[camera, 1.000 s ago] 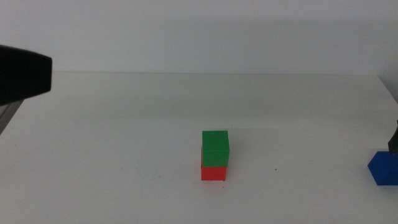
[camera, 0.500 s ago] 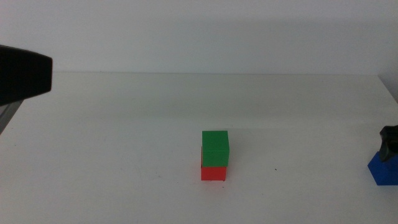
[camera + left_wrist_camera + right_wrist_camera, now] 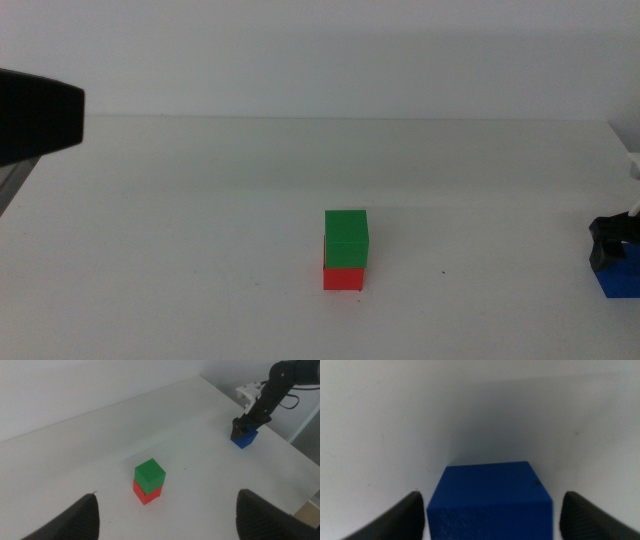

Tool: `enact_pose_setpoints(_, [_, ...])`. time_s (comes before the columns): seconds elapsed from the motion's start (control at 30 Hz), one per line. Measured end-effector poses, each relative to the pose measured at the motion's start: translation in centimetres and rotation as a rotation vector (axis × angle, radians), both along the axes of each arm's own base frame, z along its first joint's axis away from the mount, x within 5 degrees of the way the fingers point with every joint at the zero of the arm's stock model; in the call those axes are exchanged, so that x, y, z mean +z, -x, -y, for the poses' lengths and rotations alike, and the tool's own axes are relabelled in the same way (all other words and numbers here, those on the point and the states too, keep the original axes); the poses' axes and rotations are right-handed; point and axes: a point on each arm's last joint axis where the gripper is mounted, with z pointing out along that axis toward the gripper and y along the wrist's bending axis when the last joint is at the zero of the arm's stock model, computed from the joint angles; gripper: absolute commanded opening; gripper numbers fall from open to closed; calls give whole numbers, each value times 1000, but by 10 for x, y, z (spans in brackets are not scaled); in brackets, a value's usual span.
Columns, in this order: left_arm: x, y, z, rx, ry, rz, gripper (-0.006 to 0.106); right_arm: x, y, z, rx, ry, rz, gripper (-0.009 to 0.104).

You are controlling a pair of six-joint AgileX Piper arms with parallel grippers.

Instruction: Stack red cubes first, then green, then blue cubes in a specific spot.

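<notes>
A two-cube stack is shown near the middle of the white tabletop (image 3: 200,230): the green cube (image 3: 346,237) is seated on the red cube (image 3: 343,277), turned slightly so that its edges are not quite flush with those of the lower cube. In the left wrist view the same stack is seen from above, green cube (image 3: 150,475) over red cube (image 3: 147,493).

The blue cube (image 3: 620,274) is located at the right edge of the table, well apart from the stack. The right gripper (image 3: 612,232) is placed directly over it, with its dark tips on either side of the cube. In the right wrist view the two jaws are held spread wide on either side of the blue cube (image 3: 490,500), and neither is seen to touch it; the cube rests on the table surface.

The left gripper (image 3: 165,515) is held high above the table, away from all three cubes, its jaws wide apart with nothing between them.
</notes>
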Motion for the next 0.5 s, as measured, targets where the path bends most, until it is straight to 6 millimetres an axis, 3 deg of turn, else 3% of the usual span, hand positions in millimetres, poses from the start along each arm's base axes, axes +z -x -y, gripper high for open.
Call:
enact_pose_setpoints(0.1, [0,0,0,0,0,0,94,-4,-2,-4,20,12,-12,8])
enact_pose_setpoints(0.13, [0,0,0,0,0,0,94,-4,-1,-5,30,21,-16,-2])
enact_pose_setpoints(0.27, [0,0,0,0,0,0,94,11,2,-27,39,31,-24,4])
enact_pose_setpoints(0.33, [0,0,0,0,0,0,94,33,3,-50,58,38,6,4])
enact_pose_setpoints(0.5, [0,0,0,0,0,0,94,112,11,-130,-29,6,109,4])
